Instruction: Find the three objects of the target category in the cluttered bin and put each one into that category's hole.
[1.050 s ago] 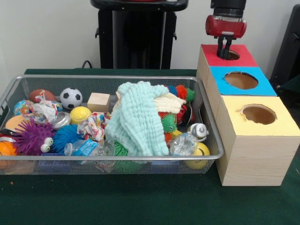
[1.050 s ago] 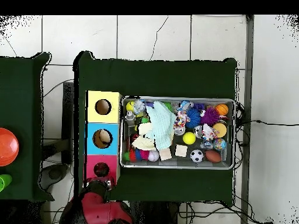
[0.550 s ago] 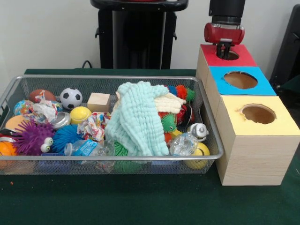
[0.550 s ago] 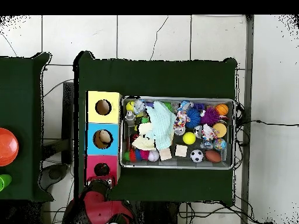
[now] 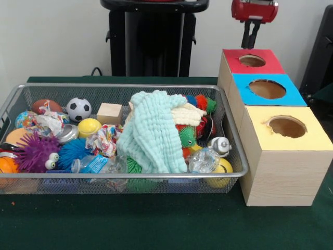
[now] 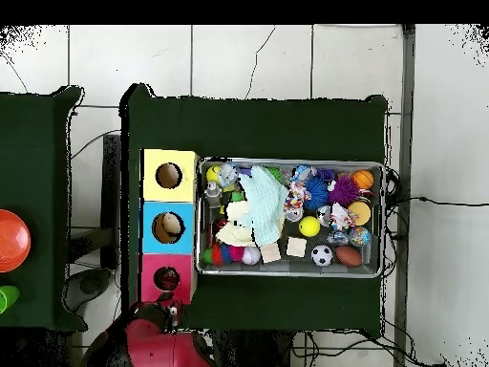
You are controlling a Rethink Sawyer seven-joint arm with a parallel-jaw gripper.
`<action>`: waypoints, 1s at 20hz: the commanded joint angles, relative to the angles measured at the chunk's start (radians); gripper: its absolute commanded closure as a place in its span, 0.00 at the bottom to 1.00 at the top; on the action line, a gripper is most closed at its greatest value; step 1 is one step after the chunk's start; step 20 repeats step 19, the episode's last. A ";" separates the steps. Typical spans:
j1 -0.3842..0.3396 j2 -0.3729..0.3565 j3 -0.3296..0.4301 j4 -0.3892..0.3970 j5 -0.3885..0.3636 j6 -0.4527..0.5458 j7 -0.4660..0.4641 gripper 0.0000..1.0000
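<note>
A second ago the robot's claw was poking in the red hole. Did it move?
Yes. The gripper has lifted up and back out of the red box's hole and now hangs over the box's back edge.

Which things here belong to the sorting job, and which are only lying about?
Job: wire bin of clutter, red-topped box, blue-topped box, yellow-topped box, gripper just behind the red hole.

Lying about: orange bowl on the side table, floor cables.
</note>
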 commanded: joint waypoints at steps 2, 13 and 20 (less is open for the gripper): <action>-0.033 -0.119 0.035 -0.050 0.014 0.247 0.102 1.00; -0.105 -0.138 0.079 -0.018 -0.009 0.209 0.083 1.00; -0.114 -0.147 0.075 -0.033 -0.031 0.223 0.074 1.00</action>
